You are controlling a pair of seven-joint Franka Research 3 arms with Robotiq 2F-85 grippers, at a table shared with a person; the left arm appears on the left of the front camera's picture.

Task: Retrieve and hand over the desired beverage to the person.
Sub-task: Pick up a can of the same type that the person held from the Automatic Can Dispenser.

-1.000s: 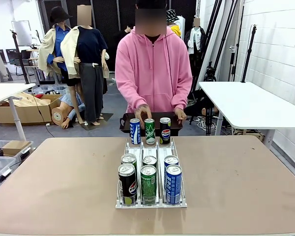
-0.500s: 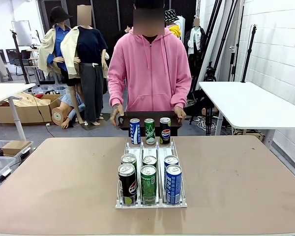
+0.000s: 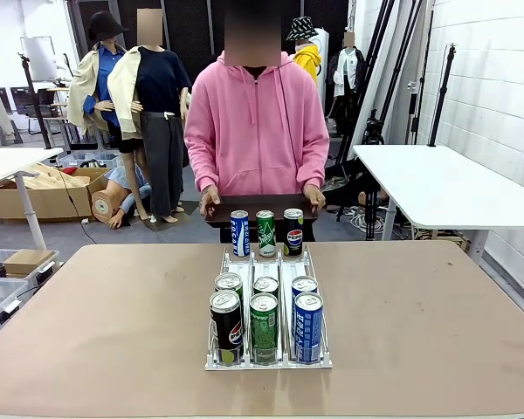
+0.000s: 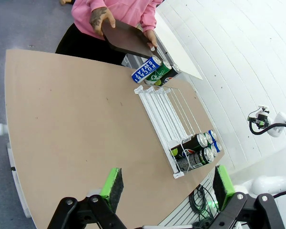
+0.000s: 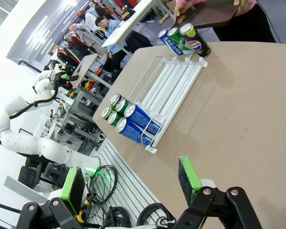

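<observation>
Pink-hooded person [image 3: 258,122] holds a dark tray [image 3: 260,208] beyond the worktop's [image 3: 113,323] far edge; left gripper [image 4: 168,183] and right gripper [image 5: 131,183] fingers released, empty.

Bright even light, sharp, wrist views warped

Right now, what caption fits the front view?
Person in pink hoodie holds a dark tray behind a white rack of drink cans.
</observation>
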